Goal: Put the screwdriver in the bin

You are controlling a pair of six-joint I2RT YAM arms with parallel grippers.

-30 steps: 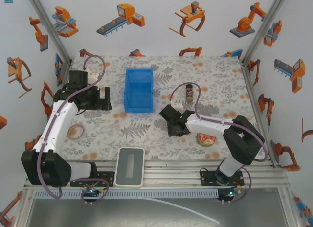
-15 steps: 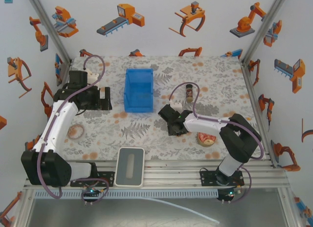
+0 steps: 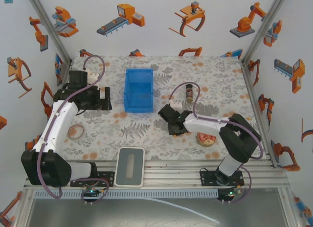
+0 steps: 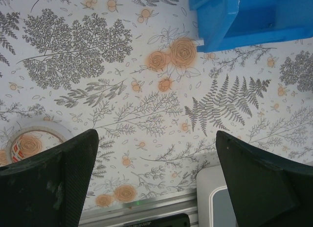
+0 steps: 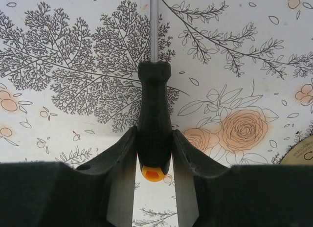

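A table (image 3: pixel 215 75) covered in a grey fern-and-flower print sits inside white walls dotted with orange robot pictures. The bin (image 3: pixel 138 90) stands upright at the far middle of the table, its open top facing up; the left wrist view catches one of its corners (image 4: pixel 244 16) at the upper right.

The right gripper (image 3: pixel 171 120) is low over the table to the right of the bin, apart from it and on the near side of a small brown bottle (image 3: pixel 188 92). In the right wrist view, this gripper (image 5: pixel 154 139) is clamped on the screwdriver (image 5: pixel 154 124). Both fingers press the sides of the black handle, the orange end points back toward the wrist, and the grey shaft runs straight away from it. Whether the screwdriver rests on the cloth or is lifted off it cannot be told.

The left gripper (image 3: pixel 103 99) is just left of the bin with its jaws spread wide and nothing between them (image 4: pixel 156 136).

A tape roll (image 3: pixel 75 131) lies near the left arm. A grey pad (image 3: pixel 131 166) sits at the near edge, and a round roll (image 3: pixel 207 139) lies beside the right arm.
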